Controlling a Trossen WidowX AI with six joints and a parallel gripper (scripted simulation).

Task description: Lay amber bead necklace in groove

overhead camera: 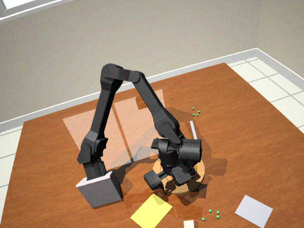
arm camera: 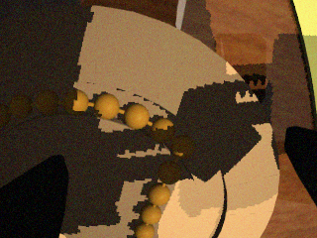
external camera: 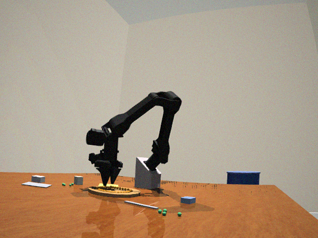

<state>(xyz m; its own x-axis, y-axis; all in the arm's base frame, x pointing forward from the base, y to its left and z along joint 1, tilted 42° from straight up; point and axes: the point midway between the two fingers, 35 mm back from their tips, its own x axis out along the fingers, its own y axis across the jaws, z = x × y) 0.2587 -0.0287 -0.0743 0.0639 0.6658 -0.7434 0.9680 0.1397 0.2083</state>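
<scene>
The round tan bead board (overhead camera: 199, 178) (external camera: 129, 194) (arm camera: 146, 47) lies on the wooden table in front of the arm base. The amber bead necklace (arm camera: 137, 115) (external camera: 113, 188) (overhead camera: 195, 168) lies on the board. In the wrist view it runs in from the left, bends near the middle and goes down to the lower edge. The thin dark groove line (arm camera: 225, 208) at the board's right side has no beads on it there. My gripper (overhead camera: 166, 177) (external camera: 110, 181) (arm camera: 168, 185) is open, fingers pointing down just above the board, astride the necklace's bend, holding nothing.
A yellow sheet (overhead camera: 150, 211) lies by the board's front, with a grey square (overhead camera: 253, 210) and a cream block (overhead camera: 188, 223) nearby. Green beads (overhead camera: 211, 213) (overhead camera: 195, 112) are scattered on the table. A white strip (overhead camera: 193, 129) lies behind the board. The arm base (overhead camera: 99, 188) stands to the left.
</scene>
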